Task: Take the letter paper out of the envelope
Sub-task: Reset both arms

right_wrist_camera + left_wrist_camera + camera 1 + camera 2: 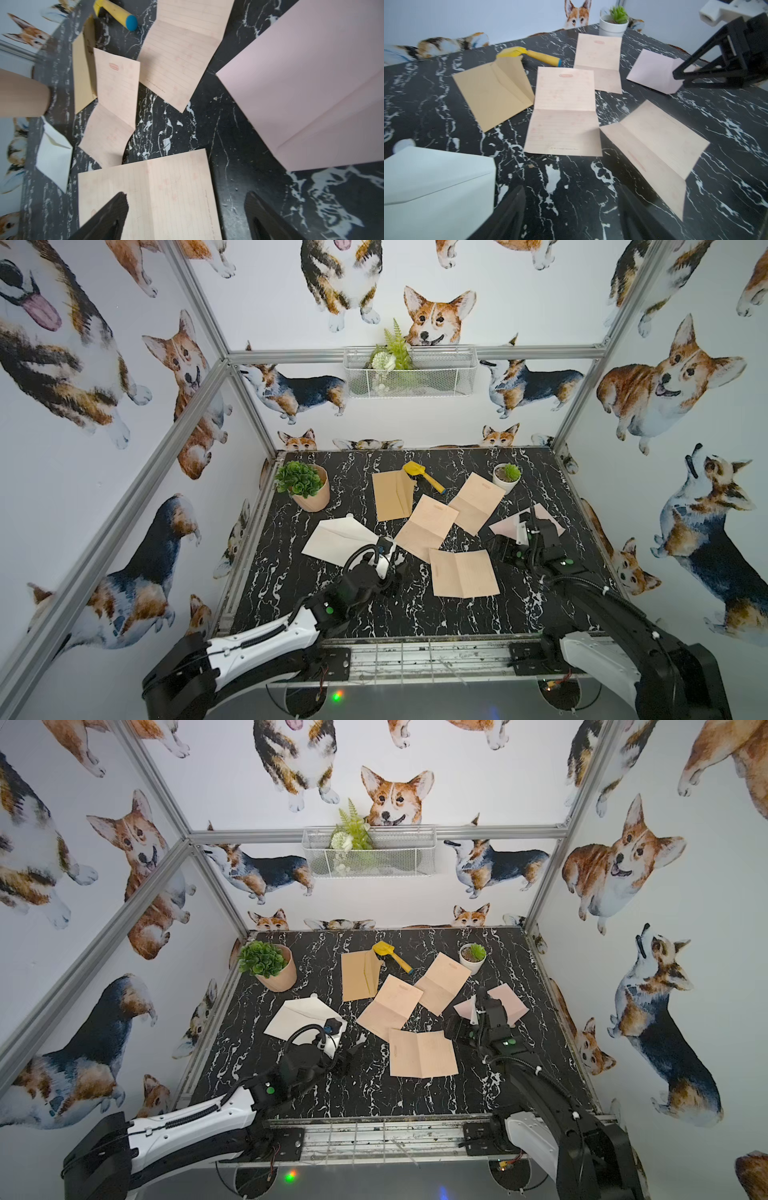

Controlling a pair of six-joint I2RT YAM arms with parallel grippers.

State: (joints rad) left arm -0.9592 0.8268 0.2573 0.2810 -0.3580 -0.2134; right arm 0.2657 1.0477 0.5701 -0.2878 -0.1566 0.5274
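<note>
Over the table (374, 614), left gripper (570, 191) and right gripper (187, 195) hang open.

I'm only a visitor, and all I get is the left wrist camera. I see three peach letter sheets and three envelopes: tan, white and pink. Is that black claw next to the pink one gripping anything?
Observer: No. The right wrist view shows the right gripper open with nothing between its fingers. Past them are the bare table, letter sheets and the pink envelope.
Visitor: Is there anything on the table that my picture misses?
Observer: Yes. A leafy plant in a peach pot stands at the table's far left corner, seen in both top views.
</note>
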